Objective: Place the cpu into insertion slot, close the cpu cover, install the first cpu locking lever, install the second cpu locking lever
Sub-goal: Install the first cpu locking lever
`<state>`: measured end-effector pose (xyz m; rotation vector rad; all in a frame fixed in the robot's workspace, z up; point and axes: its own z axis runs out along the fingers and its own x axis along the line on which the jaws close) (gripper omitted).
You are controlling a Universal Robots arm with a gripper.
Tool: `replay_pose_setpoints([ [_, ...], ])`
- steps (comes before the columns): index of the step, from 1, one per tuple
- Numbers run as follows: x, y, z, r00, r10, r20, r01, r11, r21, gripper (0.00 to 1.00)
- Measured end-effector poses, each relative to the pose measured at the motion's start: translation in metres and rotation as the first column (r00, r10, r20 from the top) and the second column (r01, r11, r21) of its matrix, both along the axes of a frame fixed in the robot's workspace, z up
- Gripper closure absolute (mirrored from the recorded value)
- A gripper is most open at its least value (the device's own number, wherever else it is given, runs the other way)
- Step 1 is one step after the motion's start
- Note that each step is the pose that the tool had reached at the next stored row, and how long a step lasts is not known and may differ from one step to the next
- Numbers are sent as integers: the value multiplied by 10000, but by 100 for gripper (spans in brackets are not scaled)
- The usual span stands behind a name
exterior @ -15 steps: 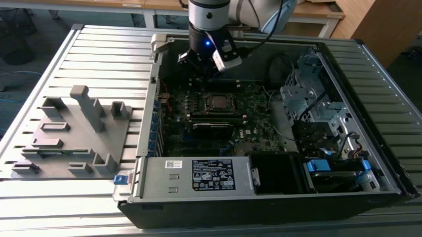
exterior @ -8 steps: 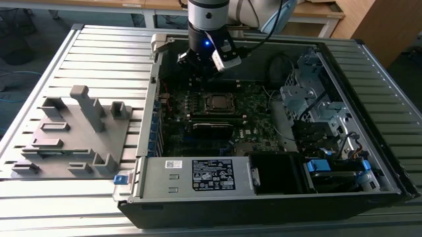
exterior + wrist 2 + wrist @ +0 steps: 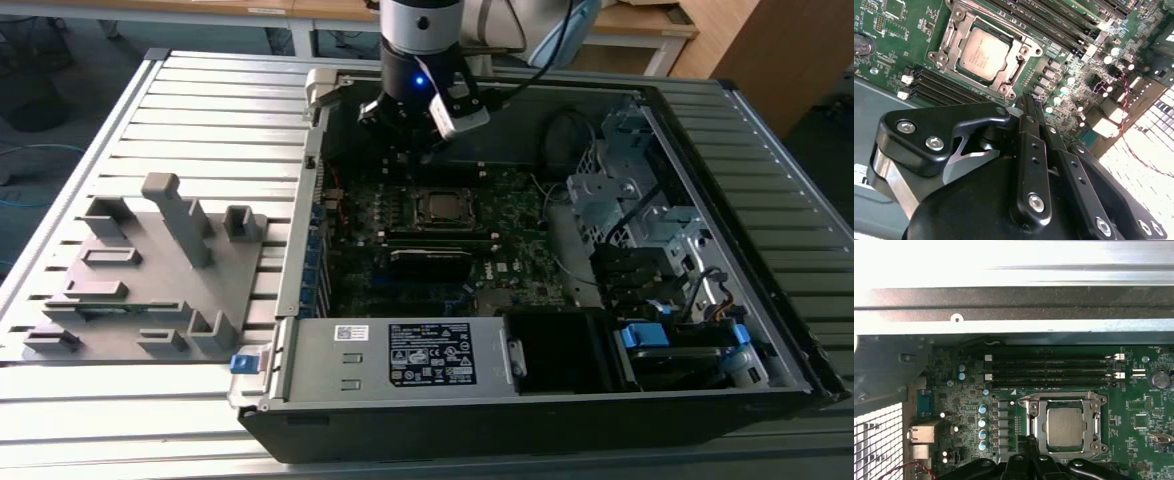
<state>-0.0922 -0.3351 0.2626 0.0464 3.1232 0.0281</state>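
**Entry 1: gripper** [image 3: 1026,104]. Closed finger against finger, with nothing held. Poised over the motherboard [image 3: 899,45], tips just beside 1 corner of the insertion slot [image 3: 945,47] and apart from the chip. In the exterior view, placed between the socket and the far wall of the computer case [image 3: 534,430], at the end of 1 black-and-white arm.

**Entry 2: cpu** [image 3: 983,54]. Seated flat in the insertion slot, silvery-grey top upward, square with the socket's metal rim. Visible in both wrist views, close beyond the gripper's black linkage.

**Entry 3: cpu cover** [image 3: 1015,72]. Laid down flat around the chip, framing its metal top in the cut-out centre. State of the locking levers: cannot tell.

**Entry 4: memory slots** [image 3: 1049,374]. Long and black, standing in parallel rows just beside the socket.

**Entry 5: surroundings.** Computer case lying open on a slatted metal table [image 3: 200,100]. Power supply [image 3: 400,355] with 1 printed label at the near end of the case. Grey fixture block [image 3: 147,270] resting on the table, just beside the case on the exterior view's left.
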Motion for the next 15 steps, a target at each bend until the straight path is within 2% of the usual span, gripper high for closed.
replay_pose_setpoints([
  [9,-6,0,17,10000,0,0,0,10000,-1,90],
  [15,-83,0,15,10000,0,0,0,10000,0,90],
])
